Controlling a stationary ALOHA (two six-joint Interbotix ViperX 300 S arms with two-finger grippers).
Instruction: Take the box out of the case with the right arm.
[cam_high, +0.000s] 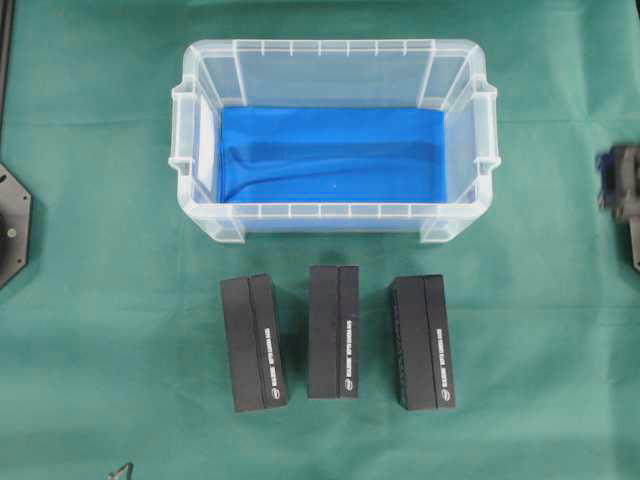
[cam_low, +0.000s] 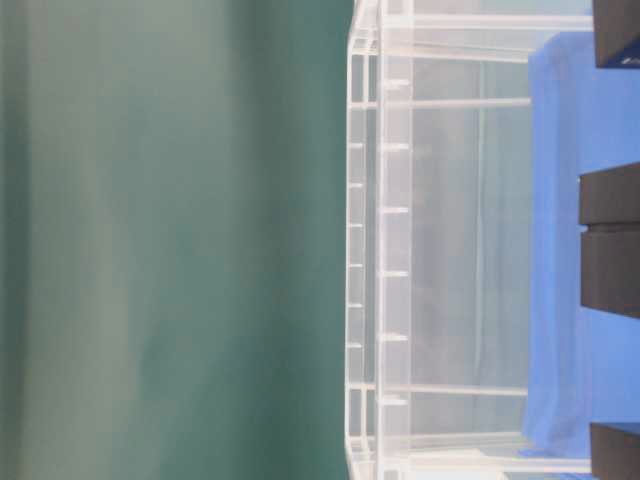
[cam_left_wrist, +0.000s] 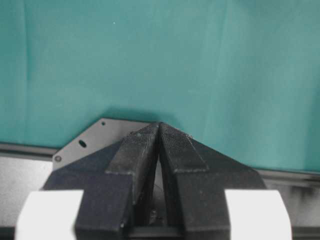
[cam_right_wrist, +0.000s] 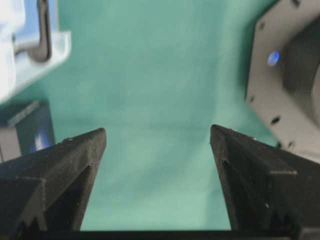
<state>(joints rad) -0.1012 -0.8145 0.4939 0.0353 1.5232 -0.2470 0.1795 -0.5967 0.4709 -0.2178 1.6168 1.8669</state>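
Note:
The case (cam_high: 205, 225) is a clear plastic tub with a blue cloth (cam_high: 330, 155) on its bottom, and nothing else shows inside it. Three black boxes lie side by side on the green cloth in front of it: left (cam_high: 254, 342), middle (cam_high: 333, 332), right (cam_high: 422, 342). Part of the right arm (cam_high: 620, 185) shows at the right edge, away from the case. My right gripper (cam_right_wrist: 158, 130) is open over bare green cloth, with a box (cam_right_wrist: 25, 130) and a corner of the case (cam_right_wrist: 30, 45) to its left. My left gripper (cam_left_wrist: 160, 125) is shut and empty.
The table-level view is turned sideways and shows the case wall (cam_low: 390, 240) with box ends (cam_low: 610, 255) at the right edge. A black mount plate (cam_high: 12, 225) sits at the left edge, another plate (cam_right_wrist: 285, 85) beside the right gripper.

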